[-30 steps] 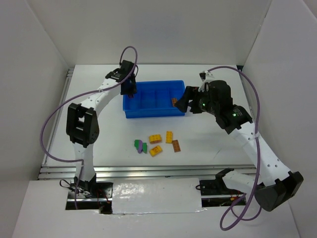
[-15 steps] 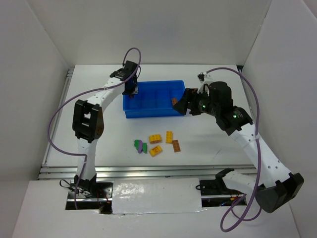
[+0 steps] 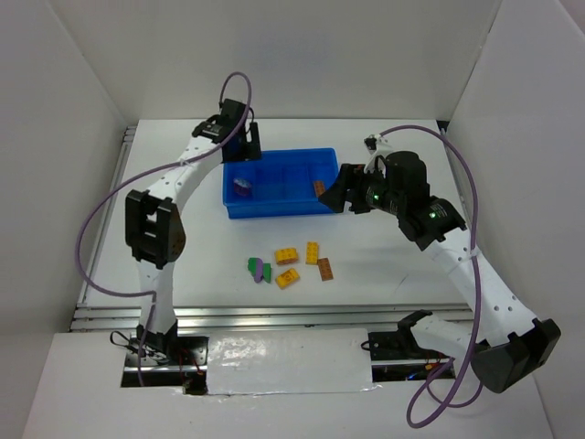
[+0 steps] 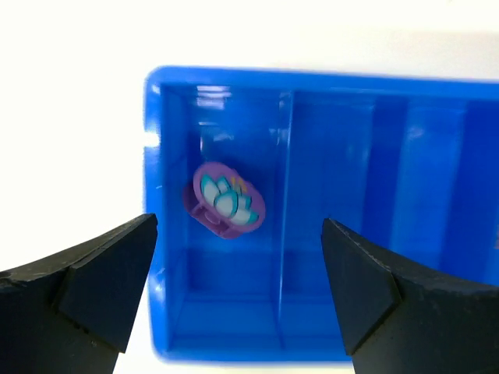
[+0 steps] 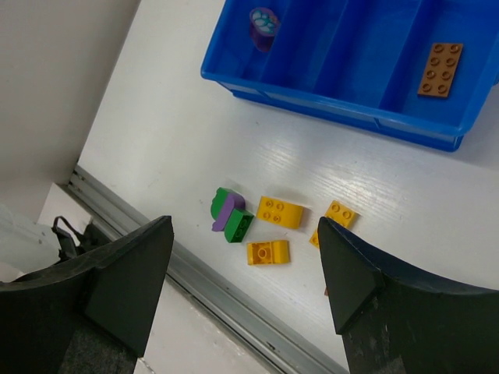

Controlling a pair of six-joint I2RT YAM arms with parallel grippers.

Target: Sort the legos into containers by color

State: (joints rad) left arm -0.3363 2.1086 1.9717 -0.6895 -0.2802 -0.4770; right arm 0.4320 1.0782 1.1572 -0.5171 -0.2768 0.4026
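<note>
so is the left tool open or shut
Open: the left tool has its black fingers wide apart and empty over the bright blue plastic tray, round purple piece lying inside.

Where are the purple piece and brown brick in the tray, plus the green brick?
purple piece [image 4: 224, 199], left wrist view, printed face
brown brick [image 5: 440, 69], right wrist view, studded top
green brick [image 5: 240, 226], right wrist view, top

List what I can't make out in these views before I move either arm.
Right wrist view: a finger of the right end effector hides the loose brown brick and clips one yellow brick.
Top view: that end effector partly covers the brown plate in the blue tray.
Left wrist view: frame edge cuts off the tray's right end.
Anywhere: too small to tell if the green brick and purple brick are joined.
</note>
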